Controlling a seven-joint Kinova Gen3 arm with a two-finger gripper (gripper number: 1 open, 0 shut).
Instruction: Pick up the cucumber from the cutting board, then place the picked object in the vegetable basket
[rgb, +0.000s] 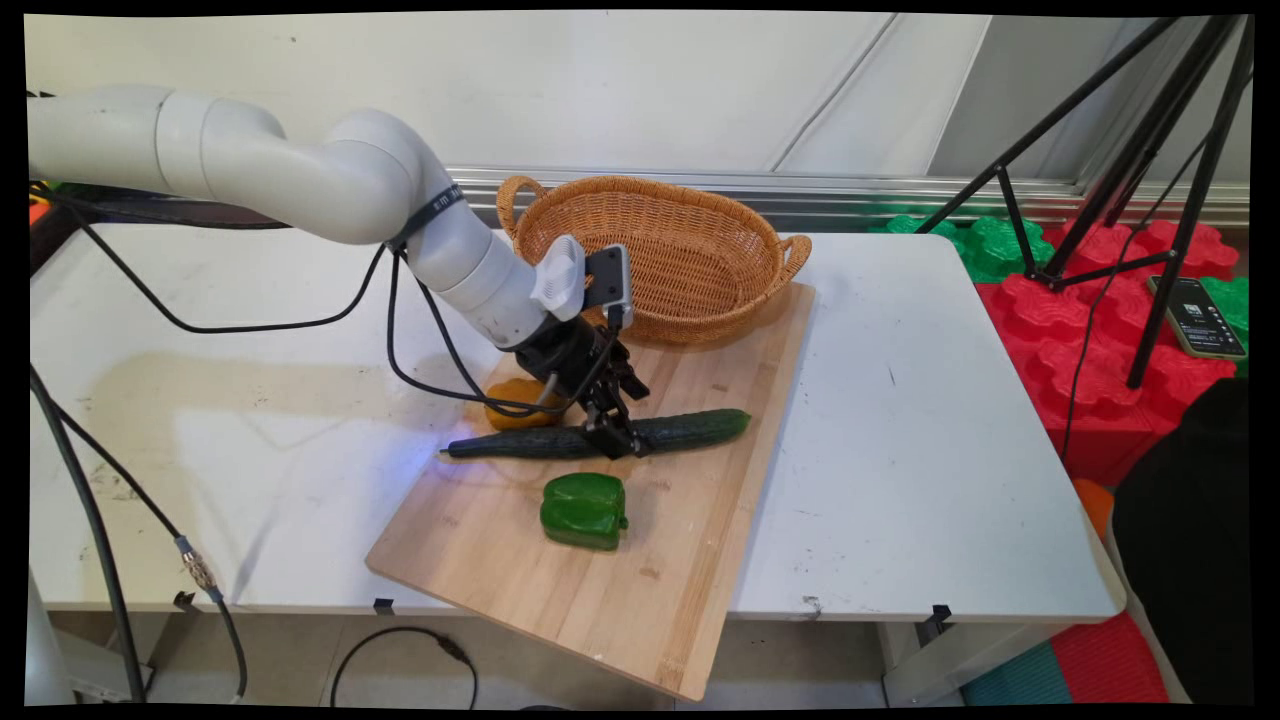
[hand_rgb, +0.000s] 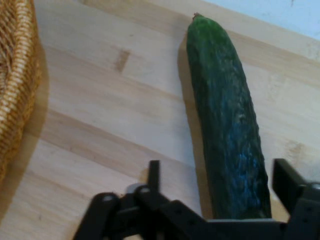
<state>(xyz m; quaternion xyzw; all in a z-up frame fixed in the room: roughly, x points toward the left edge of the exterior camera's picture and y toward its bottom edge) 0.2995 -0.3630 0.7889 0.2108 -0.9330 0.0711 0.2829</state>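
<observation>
On the white surface (rgb: 900, 420) lies a wooden cutting board (rgb: 640, 590). From left: an orange item (rgb: 505, 405), a cucumber (rgb: 690, 430) straddled by spread fingers (hand_rgb: 154, 172), not yet clamped, and a green pepper (rgb: 583, 510). The wicker basket (rgb: 680, 250) behind holds nothing visible. A tripod (rgb: 1150, 150) stands right.

We find no text, label, brand or number that we can read in either view. A dark band (rgb: 437, 208) around the arm's joint carries a few small light letters, too small for us to make out. The phone (rgb: 1197, 317) lying on the red floor tiles at the right shows a lit screen, but its lines are not legible to us.
</observation>
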